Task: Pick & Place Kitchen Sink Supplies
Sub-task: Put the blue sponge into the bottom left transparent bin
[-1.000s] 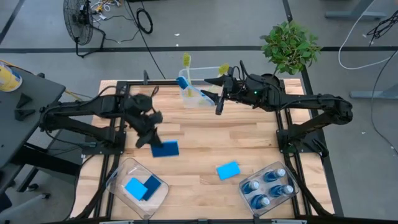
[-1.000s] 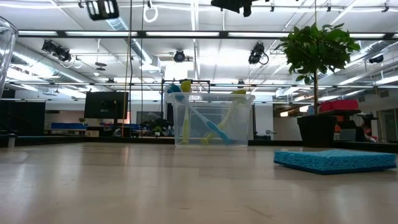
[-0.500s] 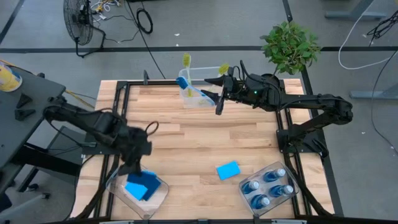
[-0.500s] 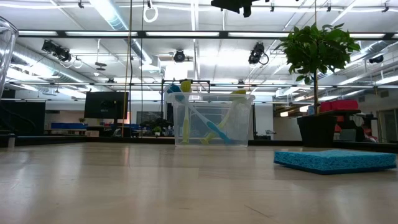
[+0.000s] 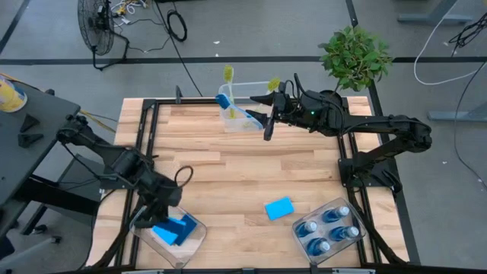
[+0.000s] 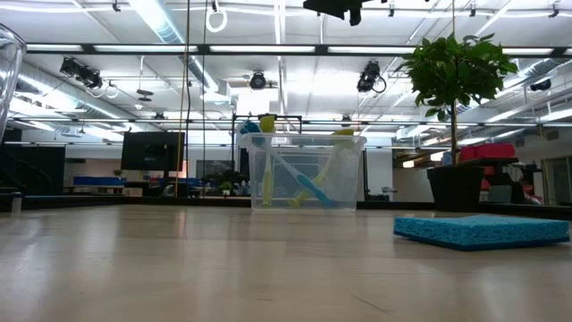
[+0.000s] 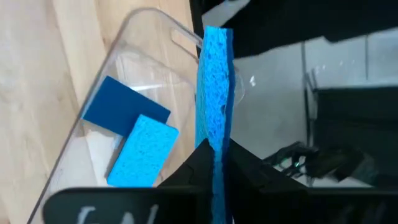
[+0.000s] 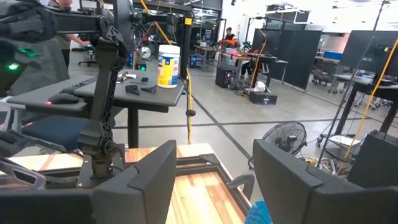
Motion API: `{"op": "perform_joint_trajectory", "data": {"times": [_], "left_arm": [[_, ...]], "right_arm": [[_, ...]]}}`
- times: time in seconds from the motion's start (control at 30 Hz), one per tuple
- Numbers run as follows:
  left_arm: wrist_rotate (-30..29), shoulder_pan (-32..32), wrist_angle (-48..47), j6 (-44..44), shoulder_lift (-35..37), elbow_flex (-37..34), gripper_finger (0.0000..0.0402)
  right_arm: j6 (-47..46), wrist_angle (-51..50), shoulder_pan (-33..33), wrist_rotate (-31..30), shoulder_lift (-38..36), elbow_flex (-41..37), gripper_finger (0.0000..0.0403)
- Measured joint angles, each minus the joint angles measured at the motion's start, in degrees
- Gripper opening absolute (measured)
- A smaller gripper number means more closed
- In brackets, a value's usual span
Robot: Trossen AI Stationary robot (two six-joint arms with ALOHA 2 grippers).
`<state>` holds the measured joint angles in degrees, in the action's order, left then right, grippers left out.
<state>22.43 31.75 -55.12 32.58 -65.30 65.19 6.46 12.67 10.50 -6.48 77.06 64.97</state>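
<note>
My left gripper (image 5: 157, 215) is over the clear bin (image 5: 144, 215) at the table's near left corner, shut on a blue sponge (image 7: 215, 87). A dark blue sponge (image 7: 124, 112) and a light blue sponge (image 7: 143, 154) lie flat in that bin. Another light blue sponge (image 5: 279, 208) lies flat on the table (image 5: 251, 171), also seen in the low view (image 6: 483, 230). My right gripper (image 5: 267, 116) hangs open and level beside the far bin (image 5: 242, 122) that holds the dish brushes (image 6: 308, 183). Soap bottles (image 5: 327, 228) stand in the near right bin. My left gripper pinches the sponge's two broad faces between its two fingers at one end (image 7: 215, 142). The fingers slant down from the table's left. The sponge stands on edge, sticks out past the fingertips and is clear of the bin below.
A green potted plant (image 5: 354, 55) stands at the table's far right corner. The black frame rails (image 5: 346, 164) run along both sides of the table. Bare wood lies between the bins in the middle.
My left gripper has swung from the table's middle left toward the near left corner, carrying the blue sponge, and now hangs over the sponge bin. It has tipped and rolled, so the sponge has gone from lying flat to standing on edge.
</note>
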Motion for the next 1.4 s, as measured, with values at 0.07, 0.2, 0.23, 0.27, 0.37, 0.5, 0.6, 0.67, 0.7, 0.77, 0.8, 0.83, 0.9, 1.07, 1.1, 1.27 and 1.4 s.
{"op": "perform_joint_trajectory", "data": {"times": [0.07,0.2,0.23,0.27,0.37,0.5,0.6,0.67,0.7,0.77,0.8,0.83,0.9,1.07,1.1,1.27,1.4], "left_arm": [[0.0,0.9,0.0,-1.9,-1.3,0.0,0.0034],[0.0,1.7,-2.5,-2.8,-3.4,0.0,0.0035],[0.0,1.7,-3.5,-2.0,-4.0,0.0,0.0036],[-0.1,1.7,-4.3,-1.6,-4.6,0.0,0.0038],[-0.3,1.7,-4.7,-1.8,-5.5,0.0,0.0059],[-3.4,1.7,-4.6,-2.0,-5.9,0.0,0.0110],[-5.7,1.7,-4.6,-1.9,-5.9,0.0,0.0157],[-5.9,1.7,-4.6,-1.5,-5.9,0.0,0.0186],[-5.9,1.5,-4.7,-0.9,-5.9,0.0,0.0199],[-5.7,1.2,-4.7,-0.3,-5.9,0.0,0.0219],[-5.6,0.9,-4.7,-0.2,-5.9,0.0,0.0226],[-5.6,0.7,-4.7,-0.3,-5.9,0.0,0.0230],[-5.6,0.1,-4.8,-0.3,-5.9,0.0,0.0233],[-2.9,-1.2,-5.4,-3.4,-5.9,0.0,0.0222],[-2.2,-1.6,-5.9,-4.3,-5.9,0.0,0.0219],[-1.8,-4.6,-10.6,-7.1,-5.9,1.4,0.0205],[-7.1,-7.7,-14.1,-11.0,-5.9,4.5,0.0198]], "right_arm": [[0.0,0.0,0.0,-0.1,0.0,0.0,0.0212],[0.0,0.0,0.0,0.0,0.0,0.0,0.0212],[0.0,0.0,0.0,0.0,0.0,0.0,0.0212],[0.0,0.0,0.0,0.0,0.0,0.0,0.0212],[0.0,0.0,0.0,0.0,0.0,0.0,0.0212],[0.0,0.0,0.0,0.0,0.0,0.0,0.0212],[0.0,-0.2,0.0,0.0,0.0,0.0,0.0212],[0.0,-0.3,0.0,0.0,0.0,0.0,0.0212],[0.0,-0.3,0.0,0.0,0.0,0.0,0.0212],[0.0,-0.3,0.0,0.0,0.0,0.0,0.0212],[0.0,-0.3,0.0,0.0,0.0,0.0,0.0212],[0.0,-0.4,0.0,0.0,0.0,0.0,0.0212],[0.0,-0.4,0.0,0.0,0.0,0.0,0.0212],[0.0,-0.4,0.0,0.0,0.0,0.0,0.0212],[0.0,-0.5,0.0,0.0,0.0,0.0,0.0212],[0.6,-1.8,0.0,0.1,0.0,0.0,0.0212],[1.8,-5.9,0.0,2.7,0.0,0.0,0.0212]]}}
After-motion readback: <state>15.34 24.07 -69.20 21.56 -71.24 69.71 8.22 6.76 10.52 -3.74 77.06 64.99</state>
